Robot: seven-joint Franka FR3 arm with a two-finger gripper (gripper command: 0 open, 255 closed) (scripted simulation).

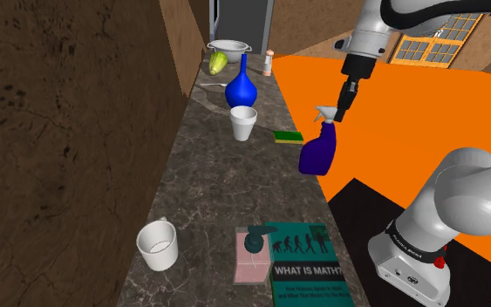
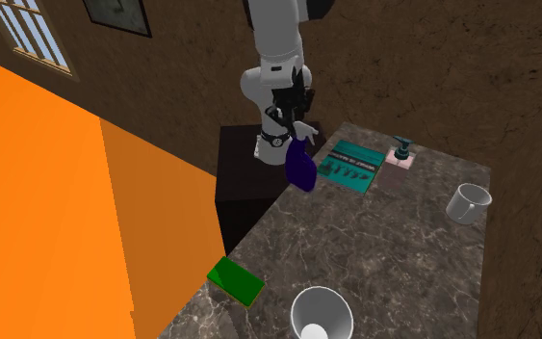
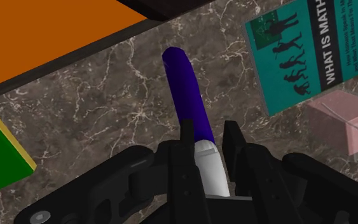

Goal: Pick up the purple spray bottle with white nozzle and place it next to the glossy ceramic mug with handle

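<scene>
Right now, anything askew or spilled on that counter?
Only the purple spray bottle: it hangs tilted by the counter's edge, clasped at its white neck in the pincer. The white cup and the mug stand upright; nothing spilled.

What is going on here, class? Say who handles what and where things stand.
A white robot arm's black pincer is shut on the white nozzle of a purple spray bottle, which hangs tilted near the edge of the counter, by the teal book. The white mug with a handle stands farther along, past the book, apart from the bottle, so the placing is not yet done.
</scene>
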